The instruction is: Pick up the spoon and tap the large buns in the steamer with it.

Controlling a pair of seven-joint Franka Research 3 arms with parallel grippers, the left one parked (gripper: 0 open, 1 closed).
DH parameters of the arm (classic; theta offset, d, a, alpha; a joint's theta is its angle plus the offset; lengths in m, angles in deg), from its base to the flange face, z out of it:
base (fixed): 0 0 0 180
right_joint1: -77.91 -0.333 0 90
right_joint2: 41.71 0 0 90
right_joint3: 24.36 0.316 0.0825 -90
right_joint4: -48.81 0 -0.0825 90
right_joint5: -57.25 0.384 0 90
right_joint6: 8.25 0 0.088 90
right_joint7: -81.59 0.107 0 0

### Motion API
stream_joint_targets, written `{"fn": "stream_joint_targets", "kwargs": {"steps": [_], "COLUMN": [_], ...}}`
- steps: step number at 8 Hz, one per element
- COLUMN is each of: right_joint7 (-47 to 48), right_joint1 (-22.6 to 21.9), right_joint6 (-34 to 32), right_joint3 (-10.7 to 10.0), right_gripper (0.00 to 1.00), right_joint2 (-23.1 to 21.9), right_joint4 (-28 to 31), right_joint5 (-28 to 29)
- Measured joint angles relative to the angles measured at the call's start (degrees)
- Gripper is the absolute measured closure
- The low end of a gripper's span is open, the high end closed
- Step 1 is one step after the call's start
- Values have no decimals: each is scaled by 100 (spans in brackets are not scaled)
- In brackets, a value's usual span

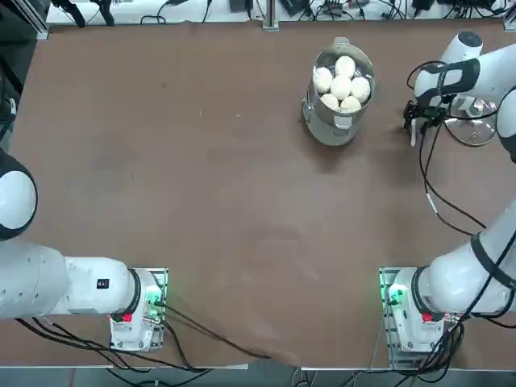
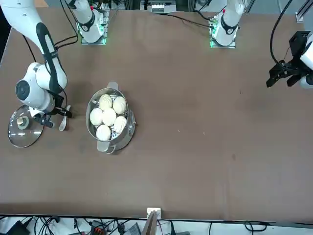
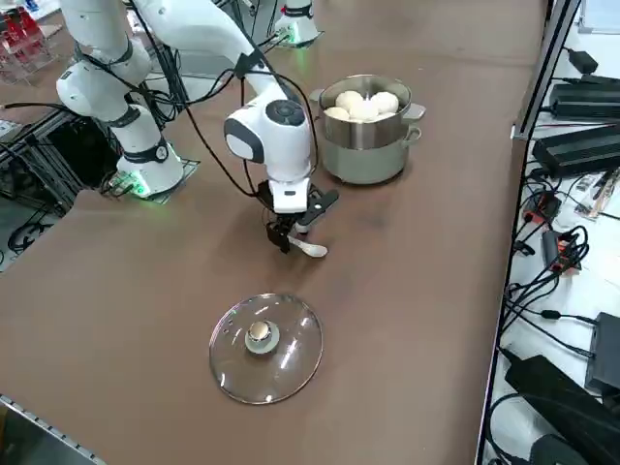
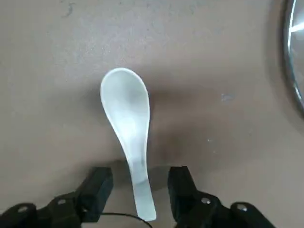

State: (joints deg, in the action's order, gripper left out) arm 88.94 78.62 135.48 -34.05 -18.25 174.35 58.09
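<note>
The right pincer (image 4: pixel 140 190) is down at the surface (image 1: pixel 201 185) with its fingers (image 4: pixel 97 187) apart, one on each side of the spoon (image 4: pixel 128 137) handle and not yet touching it. The spoon lies flat between the glass lid (image 3: pixel 266 347) and the steamer (image 1: pixel 339 121), near both. Six large buns (image 1: pixel 343 83) sit clustered inside the steamer.
</note>
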Motion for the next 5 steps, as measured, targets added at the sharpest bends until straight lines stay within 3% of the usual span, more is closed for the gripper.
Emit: {"fn": "stream_joint_targets", "kwargs": {"steps": [5], "right_joint7": [51], "right_joint1": [0], "right_joint6": [14], "right_joint3": [0], "right_gripper": [45], "right_joint2": [21], "right_joint4": [-21], "right_joint5": [2]}}
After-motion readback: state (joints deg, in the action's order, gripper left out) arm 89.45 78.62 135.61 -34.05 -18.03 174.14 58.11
